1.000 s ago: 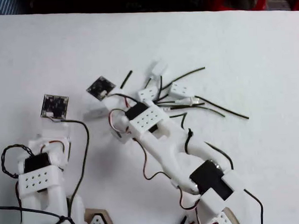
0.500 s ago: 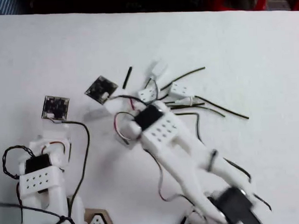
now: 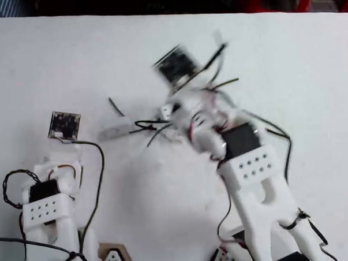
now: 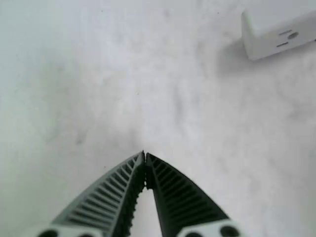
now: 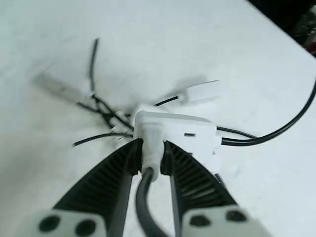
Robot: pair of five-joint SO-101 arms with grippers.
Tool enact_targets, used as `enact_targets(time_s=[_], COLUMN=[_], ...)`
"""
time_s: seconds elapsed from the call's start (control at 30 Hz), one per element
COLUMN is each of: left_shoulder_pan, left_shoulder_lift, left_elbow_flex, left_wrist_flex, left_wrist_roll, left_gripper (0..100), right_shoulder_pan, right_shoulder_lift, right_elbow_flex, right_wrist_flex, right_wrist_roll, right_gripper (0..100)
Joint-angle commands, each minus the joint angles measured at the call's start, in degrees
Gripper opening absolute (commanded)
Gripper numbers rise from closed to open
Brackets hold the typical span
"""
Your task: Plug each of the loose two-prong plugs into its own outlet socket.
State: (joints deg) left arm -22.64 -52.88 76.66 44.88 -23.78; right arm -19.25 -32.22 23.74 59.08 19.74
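Robotics lab bench, I'd say.
My left arm [image 3: 46, 212] and right arm [image 3: 258, 179] show bare wiring over a white tabletop [image 3: 309, 55], beside a small circuit board [image 3: 64, 124].

bright, even light washes the white table [image 3: 309, 55]; shadows soft and faint; room behind dark

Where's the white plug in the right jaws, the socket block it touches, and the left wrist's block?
white plastic two-prong plug [image 5: 150, 153], right wrist view, gripped body.
white plastic outlet block [image 5: 182, 129], right wrist view, slotted face.
second white outlet block [image 4: 269, 42], left wrist view, slotted face.
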Motion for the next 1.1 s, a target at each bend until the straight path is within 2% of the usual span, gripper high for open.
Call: enact_targets(time_s=[0.0, 0.33, 0.5, 0.7, 0.8, 0.9, 0.97, 1.07], left_shoulder_pan=[-0.4, -0.3, -0.2, -0.2, -0.2, -0.2, -0.2, -0.2], left_shoulder_lift=[-1.1, -1.0, -1.0, -1.0, -1.0, -0.9, -0.9, -0.9], left_elbow_flex=[-0.4, -0.4, -0.4, -0.4, -0.3, -0.3, -0.3, -0.3], left_wrist_flex=[-1.1, -1.1, -1.1, -1.1, -1.1, -1.1, -1.1, -1.1], left_wrist_roll=[-0.7, -0.7, -0.7, -0.7, -0.7, -0.7, -0.7, -0.7], left_gripper=[3, 3, 3, 3, 3, 3, 3, 3], right_shoulder_pan=[7.3, 13.6, 14.5, 14.6, 14.5, 14.4, 14.4, 14.4], right_shoulder_lift=[4.8, 26.4, 33.2, 40.8, 43.6, 44.1, 43.5, 41.3], right_elbow_flex=[-1.1, -1.3, -1.3, -10.1, -16.1, -20.6, -23.1, -25.7], right_wrist_flex=[-9.9, -37.0, -43.8, -37.7, -31.2, -23.9, -18.6, -10.8], right_wrist_roll=[0.1, 0.0, 0.0, 0.0, -0.2, -4.2, -5.0, -0.4], right_gripper=[1.8, 1.9, 2.2, 3.6, 13.0, 20.7, 20.4, 18.3])
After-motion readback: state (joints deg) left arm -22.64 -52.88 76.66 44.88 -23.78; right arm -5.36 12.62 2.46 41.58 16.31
